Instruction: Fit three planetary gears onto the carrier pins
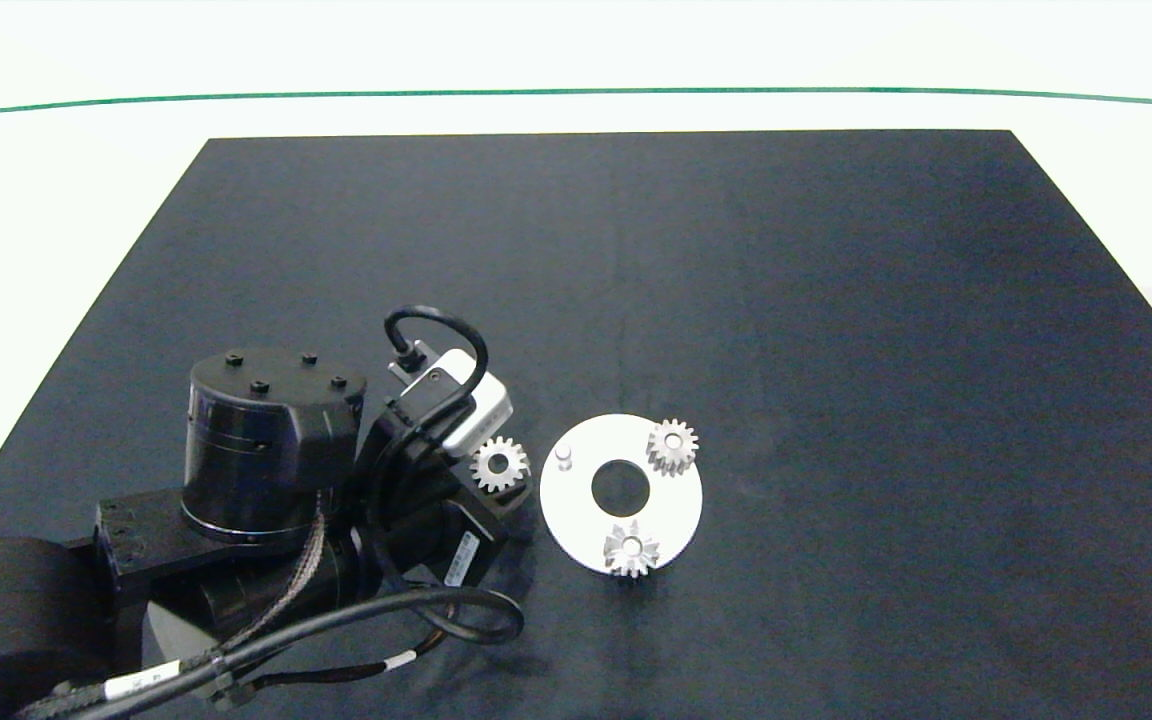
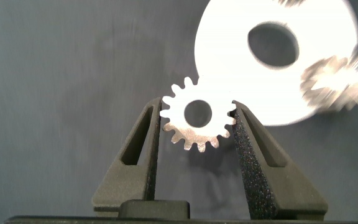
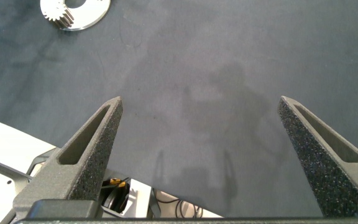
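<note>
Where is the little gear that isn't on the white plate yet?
The small silvery metal gear is gripped in the left hand, just left of the flat white round disc, close to its one bare white peg.

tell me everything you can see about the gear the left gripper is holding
The held gear is a small silvery metal spur gear with pointed teeth and a dark round centre bore. It lies flat, pinched between the left gripper's two dark fingers, beside the white disc near its one bare pin.

Setting: robotics lab bench. Dark mat [image 1: 636, 300] on white table [image 1: 56, 200], green tape line [image 1: 576, 92], no household items.
</note>
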